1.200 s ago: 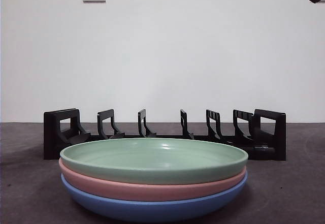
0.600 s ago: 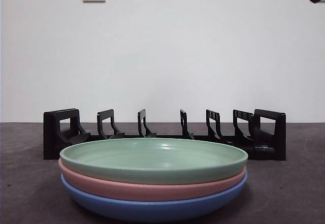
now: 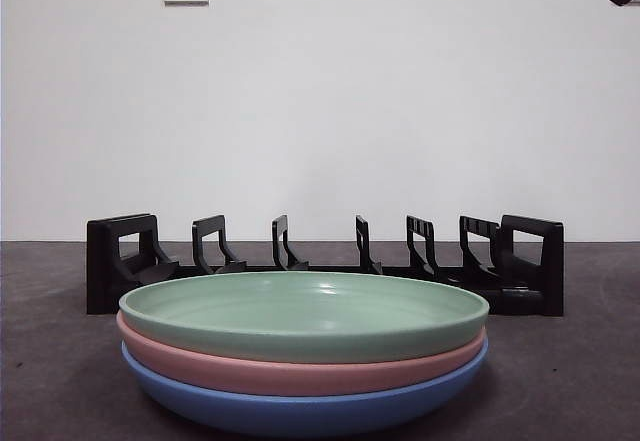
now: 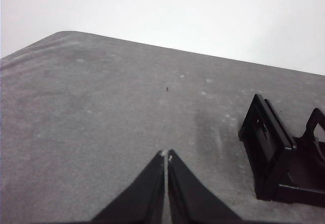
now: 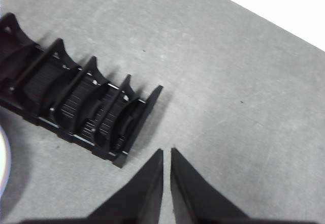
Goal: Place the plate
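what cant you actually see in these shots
- Pink plate and blue plate: front view shows only their rims; the green plate covers their insides.
- Rack: its lower front is hidden behind the plates.
- Left gripper and right gripper: each wrist view's bottom edge cuts them off.

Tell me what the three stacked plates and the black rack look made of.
Green plate, pink plate and blue plate: likely glazed ceramic or melamine, given the smooth, softly shiny rims. Rack: apparently moulded black plastic, matte, with ribbed slots.
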Action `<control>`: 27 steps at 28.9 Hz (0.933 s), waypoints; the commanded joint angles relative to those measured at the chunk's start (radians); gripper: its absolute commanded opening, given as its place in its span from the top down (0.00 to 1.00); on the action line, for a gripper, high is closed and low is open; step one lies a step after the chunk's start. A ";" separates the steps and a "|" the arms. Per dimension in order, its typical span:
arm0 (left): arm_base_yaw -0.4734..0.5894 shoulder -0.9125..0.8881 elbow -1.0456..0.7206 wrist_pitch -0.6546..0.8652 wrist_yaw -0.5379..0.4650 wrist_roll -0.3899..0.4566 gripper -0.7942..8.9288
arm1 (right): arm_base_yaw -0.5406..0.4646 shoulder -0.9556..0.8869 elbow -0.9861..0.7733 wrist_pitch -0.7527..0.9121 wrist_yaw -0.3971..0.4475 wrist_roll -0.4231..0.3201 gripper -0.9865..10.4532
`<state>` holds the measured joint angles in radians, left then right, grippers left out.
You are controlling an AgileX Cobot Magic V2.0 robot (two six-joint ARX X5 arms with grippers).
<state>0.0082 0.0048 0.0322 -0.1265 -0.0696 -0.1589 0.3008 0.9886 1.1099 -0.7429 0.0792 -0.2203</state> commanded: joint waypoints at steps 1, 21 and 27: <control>0.001 -0.002 -0.019 0.015 0.005 -0.007 0.91 | 0.004 0.004 0.017 0.010 0.000 0.007 0.89; 0.001 -0.002 -0.019 0.015 0.005 -0.007 0.91 | -0.085 -0.219 -0.301 0.372 -0.004 0.058 0.89; 0.001 -0.002 -0.019 0.015 0.005 -0.007 0.91 | -0.154 -0.574 -0.768 0.663 -0.003 0.171 0.89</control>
<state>0.0082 0.0048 0.0322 -0.1234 -0.0696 -0.1608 0.1505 0.4728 0.4286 -0.1043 0.0753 -0.1127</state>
